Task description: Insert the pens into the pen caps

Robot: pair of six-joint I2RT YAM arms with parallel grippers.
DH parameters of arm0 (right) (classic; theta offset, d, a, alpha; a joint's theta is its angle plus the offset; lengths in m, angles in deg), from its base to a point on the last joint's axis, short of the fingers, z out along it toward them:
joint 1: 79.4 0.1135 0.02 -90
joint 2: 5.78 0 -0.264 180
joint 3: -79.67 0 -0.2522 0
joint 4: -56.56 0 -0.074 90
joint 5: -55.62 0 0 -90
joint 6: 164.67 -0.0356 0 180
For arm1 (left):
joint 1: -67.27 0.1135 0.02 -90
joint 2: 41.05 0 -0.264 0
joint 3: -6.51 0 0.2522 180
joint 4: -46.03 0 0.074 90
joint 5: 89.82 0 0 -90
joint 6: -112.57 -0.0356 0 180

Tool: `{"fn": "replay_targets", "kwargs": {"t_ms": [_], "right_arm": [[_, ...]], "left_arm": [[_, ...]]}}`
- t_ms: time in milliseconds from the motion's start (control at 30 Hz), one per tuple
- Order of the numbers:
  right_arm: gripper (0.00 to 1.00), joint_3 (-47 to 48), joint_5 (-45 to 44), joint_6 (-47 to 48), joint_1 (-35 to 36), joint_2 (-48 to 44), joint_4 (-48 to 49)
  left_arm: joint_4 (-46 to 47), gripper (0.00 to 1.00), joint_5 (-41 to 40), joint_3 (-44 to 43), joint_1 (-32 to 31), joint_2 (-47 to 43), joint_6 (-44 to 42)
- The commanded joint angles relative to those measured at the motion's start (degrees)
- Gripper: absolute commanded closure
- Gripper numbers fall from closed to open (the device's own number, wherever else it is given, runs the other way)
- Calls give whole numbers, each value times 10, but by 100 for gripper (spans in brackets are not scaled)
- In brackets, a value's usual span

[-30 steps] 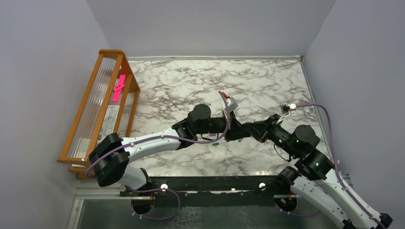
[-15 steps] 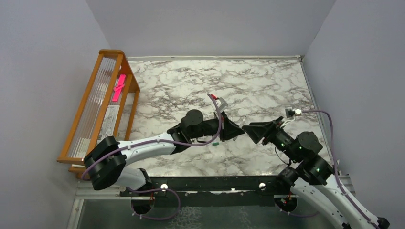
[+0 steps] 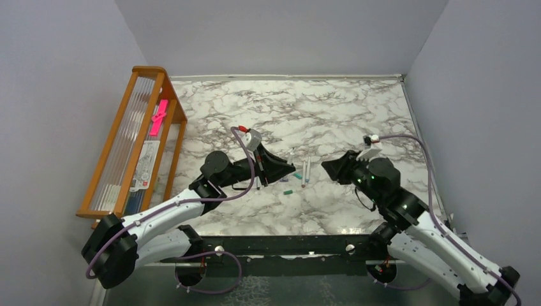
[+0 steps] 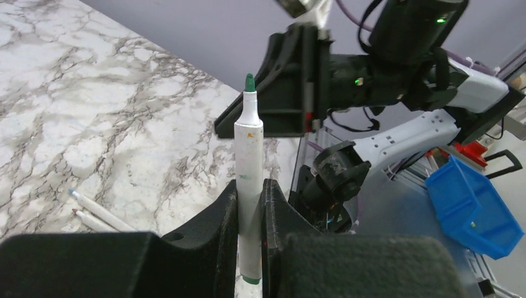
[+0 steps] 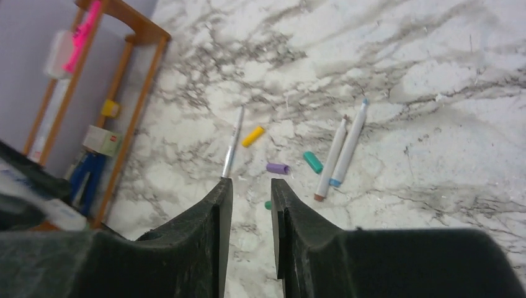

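Note:
My left gripper (image 3: 290,169) is shut on a white-grey pen (image 4: 249,161). The pen stands upright between the jaws, green tip up, pointing toward the right arm. My right gripper (image 3: 325,166) is open and empty, its jaws (image 5: 249,183) well above the table. Below and between the grippers lie two pens side by side (image 5: 341,152), also seen from above (image 3: 305,172), and a third thin pen (image 5: 232,141). Loose caps lie around them: yellow (image 5: 252,136), pale purple (image 5: 277,167), teal (image 5: 312,162) and green (image 5: 268,205).
A wooden rack (image 3: 131,137) stands along the left edge of the marble table (image 3: 255,108), with a bright pink strip (image 3: 158,116) on it. Grey walls close in the back and both sides. A blue bin (image 4: 474,211) sits off the table near the arm bases.
The two grippers were together over the table's middle and have drawn apart. The left one moved left with the pen, the right one came down a little, uncovering the pens and caps.

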Motion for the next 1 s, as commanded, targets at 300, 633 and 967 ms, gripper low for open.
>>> {"fn": "replay_targets", "kwargs": {"t_ms": [300, 633, 967], "right_arm": [[74, 112, 67, 95, 6, 348, 14], [70, 130, 127, 165, 46, 442, 54], [61, 162, 58, 194, 47, 515, 45]], "left_arm": [[182, 100, 184, -3, 32, 82, 78], [533, 100, 186, 71, 132, 187, 304], [594, 100, 170, 85, 157, 241, 347]]}}
